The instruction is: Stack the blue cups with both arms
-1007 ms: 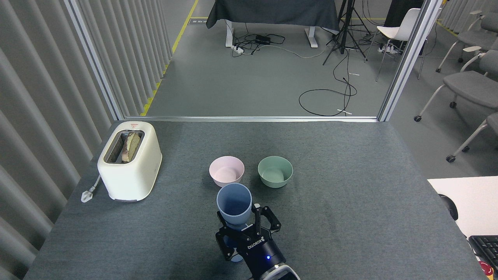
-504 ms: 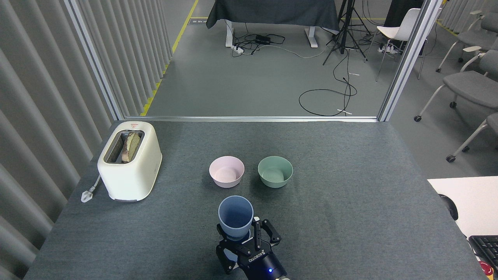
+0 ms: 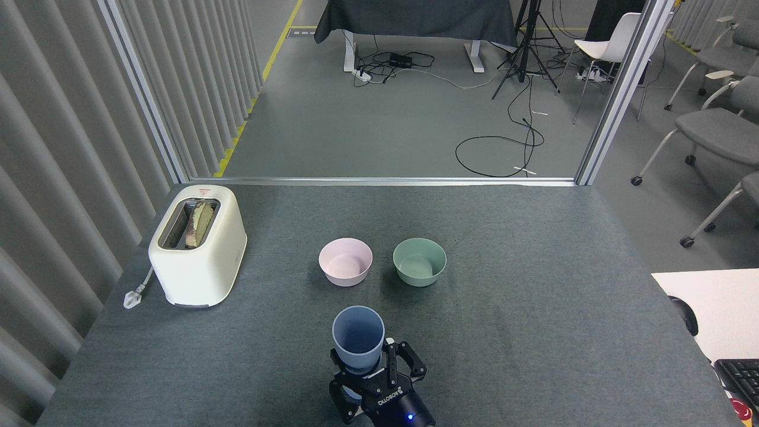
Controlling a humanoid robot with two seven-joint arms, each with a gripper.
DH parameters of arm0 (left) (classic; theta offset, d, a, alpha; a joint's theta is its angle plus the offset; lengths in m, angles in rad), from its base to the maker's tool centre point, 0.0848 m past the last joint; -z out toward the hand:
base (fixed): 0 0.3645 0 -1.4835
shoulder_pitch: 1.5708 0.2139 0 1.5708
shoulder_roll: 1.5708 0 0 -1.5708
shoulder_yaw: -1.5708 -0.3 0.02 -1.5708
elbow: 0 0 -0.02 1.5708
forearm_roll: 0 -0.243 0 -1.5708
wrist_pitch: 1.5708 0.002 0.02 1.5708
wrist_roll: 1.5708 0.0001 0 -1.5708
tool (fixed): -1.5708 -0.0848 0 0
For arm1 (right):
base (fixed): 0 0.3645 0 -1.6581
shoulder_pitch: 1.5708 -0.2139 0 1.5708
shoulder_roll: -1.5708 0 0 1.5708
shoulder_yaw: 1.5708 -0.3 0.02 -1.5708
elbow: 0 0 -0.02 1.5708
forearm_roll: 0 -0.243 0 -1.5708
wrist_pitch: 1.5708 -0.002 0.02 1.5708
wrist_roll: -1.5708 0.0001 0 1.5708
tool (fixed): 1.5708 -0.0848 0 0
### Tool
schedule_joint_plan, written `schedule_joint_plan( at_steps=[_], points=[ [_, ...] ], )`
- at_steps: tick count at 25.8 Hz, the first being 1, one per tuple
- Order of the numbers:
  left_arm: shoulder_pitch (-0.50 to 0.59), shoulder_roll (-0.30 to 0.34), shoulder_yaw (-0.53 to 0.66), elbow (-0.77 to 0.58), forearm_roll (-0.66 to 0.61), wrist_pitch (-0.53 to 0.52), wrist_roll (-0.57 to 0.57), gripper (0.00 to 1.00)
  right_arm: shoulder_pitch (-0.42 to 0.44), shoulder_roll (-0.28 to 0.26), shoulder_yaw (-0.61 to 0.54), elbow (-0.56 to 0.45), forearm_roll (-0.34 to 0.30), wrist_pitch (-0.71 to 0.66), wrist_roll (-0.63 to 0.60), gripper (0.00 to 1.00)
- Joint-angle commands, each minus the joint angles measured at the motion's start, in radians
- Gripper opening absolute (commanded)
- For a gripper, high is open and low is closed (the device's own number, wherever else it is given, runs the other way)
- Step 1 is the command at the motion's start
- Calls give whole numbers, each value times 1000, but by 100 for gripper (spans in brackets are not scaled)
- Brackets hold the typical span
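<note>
I am holding a blue cup (image 3: pixel 358 337) upright in my right claw (image 3: pixel 369 382), fingers closed round its base, just nearer me than the pink bowl (image 3: pixel 345 261), and I cannot see my left claw.

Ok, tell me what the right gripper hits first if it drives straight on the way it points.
Apart from the matte dusty-blue plastic tumbler it holds, the right gripper would probably meet the round pale pink bowl first; its height is unclear, so it might pass over.
</note>
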Motion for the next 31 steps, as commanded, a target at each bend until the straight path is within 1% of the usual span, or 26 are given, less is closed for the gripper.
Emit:
schedule_joint_plan(
  at_steps=[1, 7, 9, 10, 11, 12, 13, 14, 18, 21, 23, 25, 28, 31],
  points=[
    [0, 0, 0, 4, 1, 0, 0, 100, -3, 1, -1, 22, -1, 0, -5, 64],
    [0, 0, 0, 9, 1, 0, 2, 100, -3, 1, -1, 36, -1, 0, -21, 65],
    [0, 0, 0, 9, 1, 0, 2, 100, -4, 1, -1, 36, -1, 0, -21, 67],
    [0, 0, 0, 9, 1, 0, 2, 100, -4, 1, -1, 36, -1, 0, -21, 71],
    [0, 0, 0, 9, 1, 0, 2, 100, -4, 1, -1, 36, -1, 1, -21, 80],
    [0, 0, 0, 10, 1, 0, 2, 100, -4, 1, -1, 36, -1, 8, -21, 91],
    [0, 0, 0, 10, 1, 0, 2, 100, -4, 1, -1, 36, -1, 15, -21, 96],
    [0, 0, 0, 10, 3, 0, 2, 100, -4, 1, 1, 36, -1, 20, -21, 98],
    [0, 0, 0, 10, 6, 0, 2, 100, -4, 3, -1, 33, -1, 20, -22, 99],
    [0, 0, 0, 10, 6, 0, 2, 100, -6, 3, -1, 13, -3, 14, -27, 100],
    [0, 2, 0, 10, 6, 0, 2, 100, -4, 3, -1, -28, -3, 11, -50, 100],
    [0, 2, 2, 10, 6, 0, 2, 100, -4, 3, -2, -96, -4, 11, -77, 100],
    [2, 2, 2, 10, 6, 0, 2, 100, -7, 0, -12, -205, -9, 14, -80, 100],
    [2, 2, 2, 10, 6, 0, 2, 100, -10, -5, -118, -285, -58, 9, -65, 100]
  ],
)
